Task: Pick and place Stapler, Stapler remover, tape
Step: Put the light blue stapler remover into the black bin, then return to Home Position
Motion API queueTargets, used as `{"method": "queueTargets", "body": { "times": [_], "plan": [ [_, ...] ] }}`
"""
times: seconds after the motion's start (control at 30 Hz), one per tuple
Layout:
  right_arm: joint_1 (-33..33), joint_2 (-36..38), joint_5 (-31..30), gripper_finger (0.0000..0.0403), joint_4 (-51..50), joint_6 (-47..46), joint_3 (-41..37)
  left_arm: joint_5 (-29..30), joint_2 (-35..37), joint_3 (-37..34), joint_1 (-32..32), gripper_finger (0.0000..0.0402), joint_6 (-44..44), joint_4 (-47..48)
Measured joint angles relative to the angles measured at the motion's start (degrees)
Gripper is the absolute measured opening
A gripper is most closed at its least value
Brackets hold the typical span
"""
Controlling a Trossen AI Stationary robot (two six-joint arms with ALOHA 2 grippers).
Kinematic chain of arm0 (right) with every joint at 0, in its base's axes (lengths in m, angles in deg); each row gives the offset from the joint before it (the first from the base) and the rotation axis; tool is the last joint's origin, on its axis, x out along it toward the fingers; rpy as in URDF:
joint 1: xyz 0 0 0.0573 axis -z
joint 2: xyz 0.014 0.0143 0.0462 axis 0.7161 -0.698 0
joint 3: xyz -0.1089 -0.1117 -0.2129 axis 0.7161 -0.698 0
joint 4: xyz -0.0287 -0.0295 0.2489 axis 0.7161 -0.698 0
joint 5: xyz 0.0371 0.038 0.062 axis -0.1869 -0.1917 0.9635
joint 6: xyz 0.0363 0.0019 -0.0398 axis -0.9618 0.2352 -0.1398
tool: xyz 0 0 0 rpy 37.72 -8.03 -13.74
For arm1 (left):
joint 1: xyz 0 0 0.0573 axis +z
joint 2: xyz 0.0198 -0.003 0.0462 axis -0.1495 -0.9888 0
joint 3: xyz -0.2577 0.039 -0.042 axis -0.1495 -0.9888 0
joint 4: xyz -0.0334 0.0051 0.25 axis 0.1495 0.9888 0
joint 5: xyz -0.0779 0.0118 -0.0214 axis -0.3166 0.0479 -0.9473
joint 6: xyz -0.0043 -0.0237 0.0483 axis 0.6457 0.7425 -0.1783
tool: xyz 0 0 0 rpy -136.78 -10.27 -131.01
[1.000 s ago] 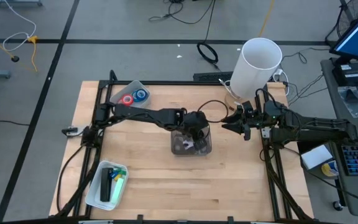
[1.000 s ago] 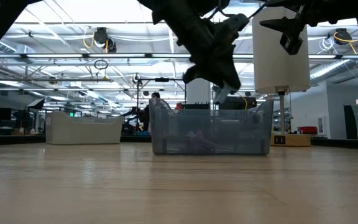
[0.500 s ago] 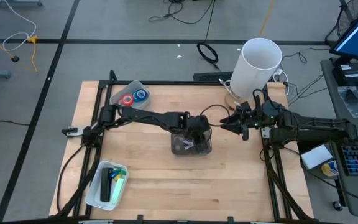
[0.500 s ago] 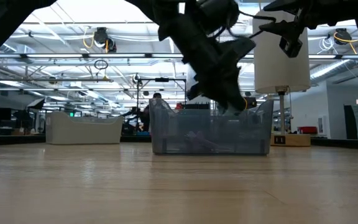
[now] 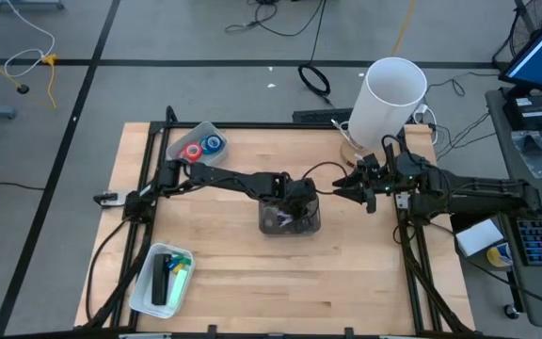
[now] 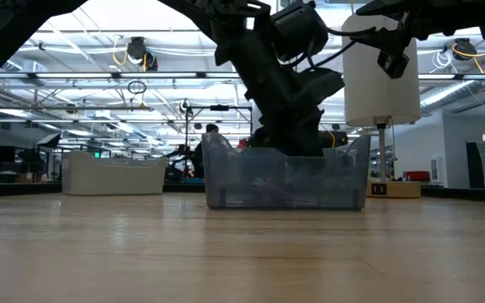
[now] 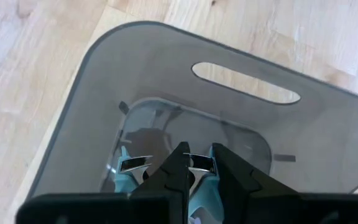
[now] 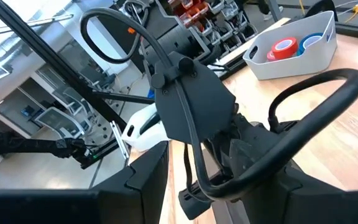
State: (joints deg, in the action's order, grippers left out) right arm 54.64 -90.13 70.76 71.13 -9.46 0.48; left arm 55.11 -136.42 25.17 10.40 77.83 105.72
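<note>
Inside the grey bin at mid-tabletop: left hand, fingers nearly together around a teal remover.
Right hand hovers beside it, half-open and empty; tape sits in the far-left tray.

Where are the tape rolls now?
In the high view, the tape rolls lie in a white tray at the table's far left corner, beside the left arm's base.

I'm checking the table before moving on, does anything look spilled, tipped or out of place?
Nothing stands out. The grey bin sits upright mid-table with the left gripper down inside it. The tape tray and the stapler tray sit square on the table, contents inside. The right gripper waits beside the bin.
</note>
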Motion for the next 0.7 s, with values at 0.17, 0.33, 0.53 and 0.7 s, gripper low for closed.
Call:
{"method": "queueTargets", "body": {
  "times": [0.17, 0.33, 0.53, 0.7],
  "plan": [
    [0.00, 0.00, 0.01, 0.0167, 0.02, 0.00, 0.00, 0.09, 0.00, 0.00, 0.00, 0.0049, -1.28, 0.11],
    [0.00, 0.00, 0.02, 0.0167, 0.02, 0.00, 0.00, 1.54, 0.00, 0.00, -0.01, 0.0088, -2.01, 0.11],
    [0.00, 0.00, 0.03, 0.0167, 0.02, 0.00, 0.00, 1.62, 0.00, 0.00, 0.00, 0.0153, -2.26, 0.09],
    [0.00, 0.00, 0.03, 0.0167, 0.05, 0.00, 0.00, 1.12, 0.52, 0.00, 0.57, 0.0182, -2.05, -0.12]
  ]
}}
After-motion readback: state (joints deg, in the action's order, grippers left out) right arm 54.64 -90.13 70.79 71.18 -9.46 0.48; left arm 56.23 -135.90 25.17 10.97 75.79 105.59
